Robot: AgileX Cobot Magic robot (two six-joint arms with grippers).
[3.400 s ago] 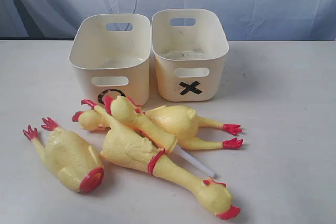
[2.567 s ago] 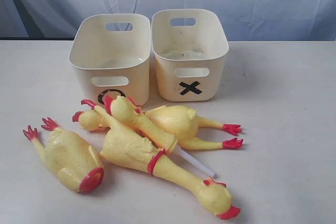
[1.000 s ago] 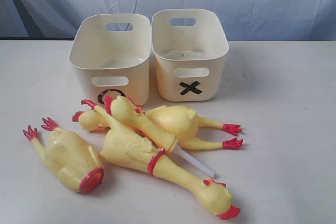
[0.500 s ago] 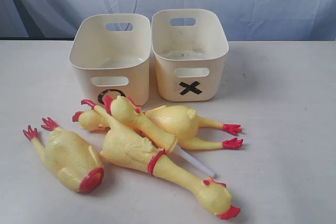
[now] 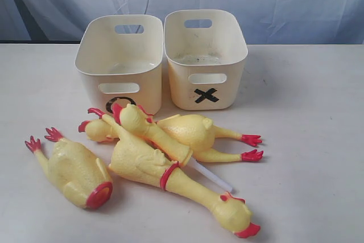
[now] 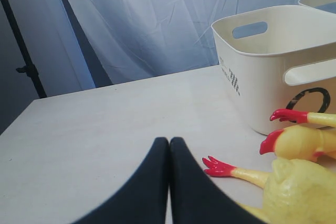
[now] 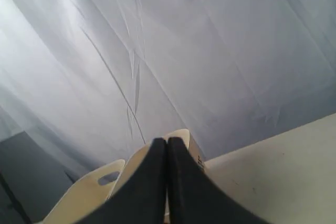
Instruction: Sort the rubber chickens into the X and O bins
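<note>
Yellow rubber chickens lie on the table just in front of the O bin and the X bin. Three of them overlap in a heap, and a lone chicken lies just beside them on the left. Both bins look empty. Expect the toys to be light, soft and squashy. Take each by its narrow neck or legs, since the fat body would likely bulge out of a pinch. Your left hand and right hand are both pressed together, holding nothing.
</note>
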